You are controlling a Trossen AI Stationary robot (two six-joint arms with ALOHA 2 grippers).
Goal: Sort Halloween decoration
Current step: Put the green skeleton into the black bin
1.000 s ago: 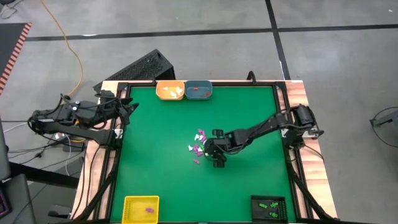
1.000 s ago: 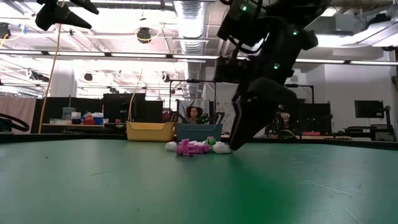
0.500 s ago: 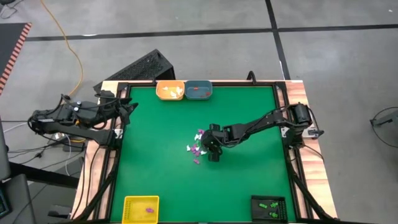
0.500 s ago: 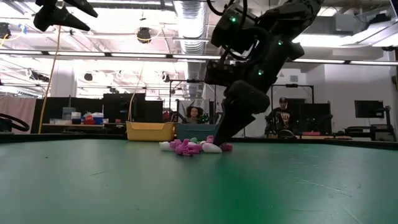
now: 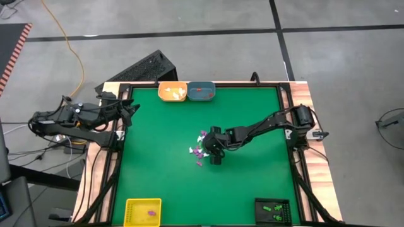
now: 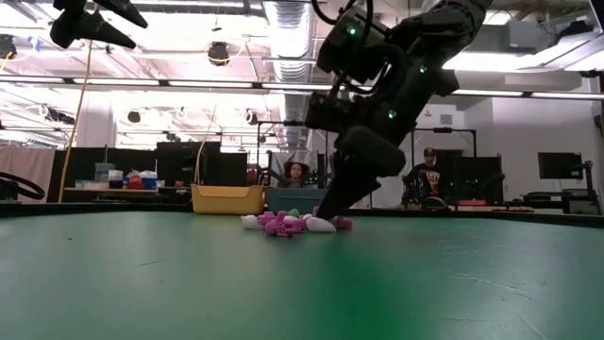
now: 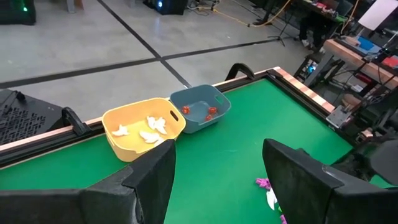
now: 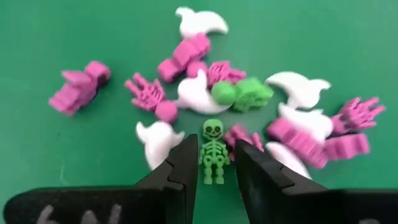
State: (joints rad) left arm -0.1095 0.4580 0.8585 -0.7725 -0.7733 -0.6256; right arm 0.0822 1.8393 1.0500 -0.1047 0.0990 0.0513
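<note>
Left hand (image 5: 129, 112) waits at the table's (image 5: 164, 183) left edge, fingers parted and holding nothing. At centre, right hand (image 8: 214, 163) straddles a green skeleton (image 8: 213, 151) in the trinket pile (image 5: 201, 150), fingers beside it, not visibly clenched. Risk: crowding white ghosts and purple pieces may be pinched too. Yellow tray (image 5: 143, 211) holds purple pieces, orange tray (image 7: 144, 129) white ghosts, blue tray (image 7: 200, 110) red trinkets, black tray (image 5: 273, 210) green ones.

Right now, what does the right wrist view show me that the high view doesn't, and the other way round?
Only the right wrist view: a green skeleton standing between the right gripper fingers, jaws either side of it, not visibly closed.
Only the high view: the yellow tray, black tray, orange tray, blue tray, and the left gripper waiting at the table's edge.
Both: the trinket pile on green felt.
</note>
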